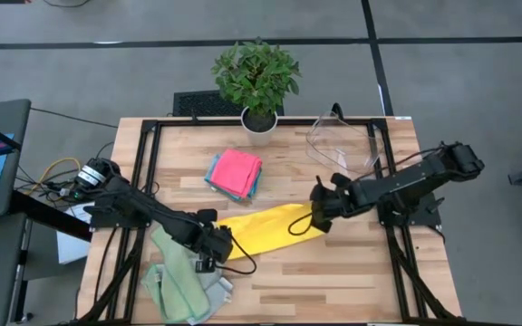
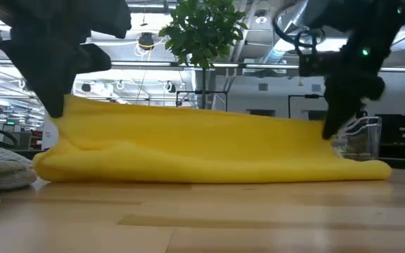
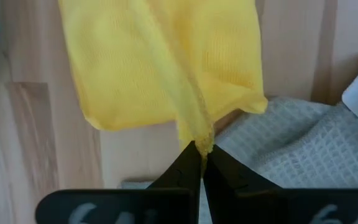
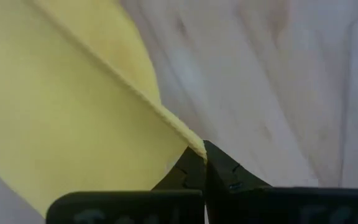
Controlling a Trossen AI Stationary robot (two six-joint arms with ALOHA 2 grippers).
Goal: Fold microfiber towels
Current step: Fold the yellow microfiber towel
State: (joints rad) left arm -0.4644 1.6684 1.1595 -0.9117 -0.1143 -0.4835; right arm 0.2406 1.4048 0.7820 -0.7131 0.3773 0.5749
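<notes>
A yellow microfiber towel [image 1: 265,228] stretches between my two grippers at the table's middle, its upper edge raised and its lower part on the wood [image 2: 209,169]. My left gripper [image 1: 220,244] is shut on its left end, my right gripper [image 1: 318,213] on its right end. A folded stack with a pink towel [image 1: 236,170] on top lies farther back. Sage green and pale towels [image 1: 181,276] lie heaped at the near left. My left gripper pinches a bunched corner of the yellow towel [image 3: 199,140] between its two fingers, coming from above. The held end is lifted; the cloth hangs below and its lower part rests on the table. My right gripper pinches the towel's opposite corner [image 4: 194,144] between its two fingers, from above. The upper edge [image 2: 202,112] runs nearly taut between the grippers.
A potted plant [image 1: 257,81] stands at the far edge. A clear plastic bin [image 1: 344,138] sits at the far right. Bare wood lies toward the near edge and near right.
</notes>
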